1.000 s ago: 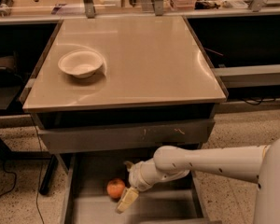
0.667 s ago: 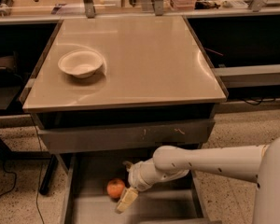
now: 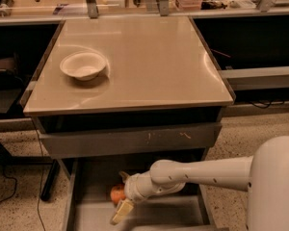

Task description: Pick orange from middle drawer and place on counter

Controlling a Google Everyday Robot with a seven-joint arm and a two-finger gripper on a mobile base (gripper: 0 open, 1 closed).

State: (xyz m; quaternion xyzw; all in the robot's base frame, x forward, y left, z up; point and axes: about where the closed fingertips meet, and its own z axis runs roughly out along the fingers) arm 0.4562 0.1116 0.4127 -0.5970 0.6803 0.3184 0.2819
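Gripper moving at orange, mid drawer

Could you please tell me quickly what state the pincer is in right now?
Pincer: open, down in the middle drawer, its fingers either side of the orange, not yet closed on it.

The robot's white arm reaches leftward, nearly level, from its rounded shoulder, well to the right of the claw. The claw, low in the view at the arm's left end, has its pale fingers spread, one angled up, one down.
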